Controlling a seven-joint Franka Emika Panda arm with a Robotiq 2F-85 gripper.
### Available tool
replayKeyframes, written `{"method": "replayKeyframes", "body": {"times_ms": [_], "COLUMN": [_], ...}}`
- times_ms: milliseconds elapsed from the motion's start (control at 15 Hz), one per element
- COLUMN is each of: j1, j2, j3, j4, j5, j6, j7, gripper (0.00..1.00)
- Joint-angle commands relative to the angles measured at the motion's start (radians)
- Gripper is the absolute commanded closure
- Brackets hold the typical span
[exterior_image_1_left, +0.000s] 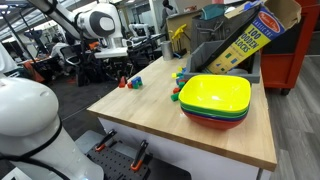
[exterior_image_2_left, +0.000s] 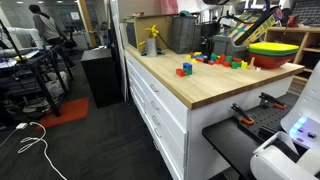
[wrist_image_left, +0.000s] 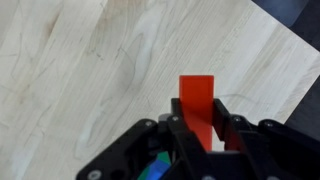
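Observation:
In the wrist view my gripper (wrist_image_left: 200, 112) is shut on a red block (wrist_image_left: 196, 88), which stands up between the two black fingers above the light wooden table (wrist_image_left: 90, 70). A green and blue patch shows below the fingers. In both exterior views the arm hangs over the table (exterior_image_1_left: 150, 115), with the gripper (exterior_image_1_left: 116, 58) near a few small coloured blocks (exterior_image_1_left: 131, 82). In an exterior view the gripper (exterior_image_2_left: 209, 42) hangs near scattered blocks (exterior_image_2_left: 215, 60).
A stack of square bowls, yellow on top (exterior_image_1_left: 215, 96), stands on the table beside more small blocks (exterior_image_1_left: 177, 90). A tilted cardboard block box (exterior_image_1_left: 245, 40) and a grey bin stand behind. A red and blue block pair (exterior_image_2_left: 185, 70) lies near the table edge.

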Motion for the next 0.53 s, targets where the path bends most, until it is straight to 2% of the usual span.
{"method": "replayKeyframes", "body": {"times_ms": [0,200,467], "j1": [0.016,0.023,0.033], "j2": [0.005,-0.003,0.012], "j3": [-0.018,-0.013,0.002], "j4": [0.042,0.056,0.069], "j5": [-0.015,-0.045,-0.086], "j6": [-0.055,-0.079,-0.058], "j7": [-0.134,-0.237,-0.281], "gripper": [0.92,0.92,0.92]}}
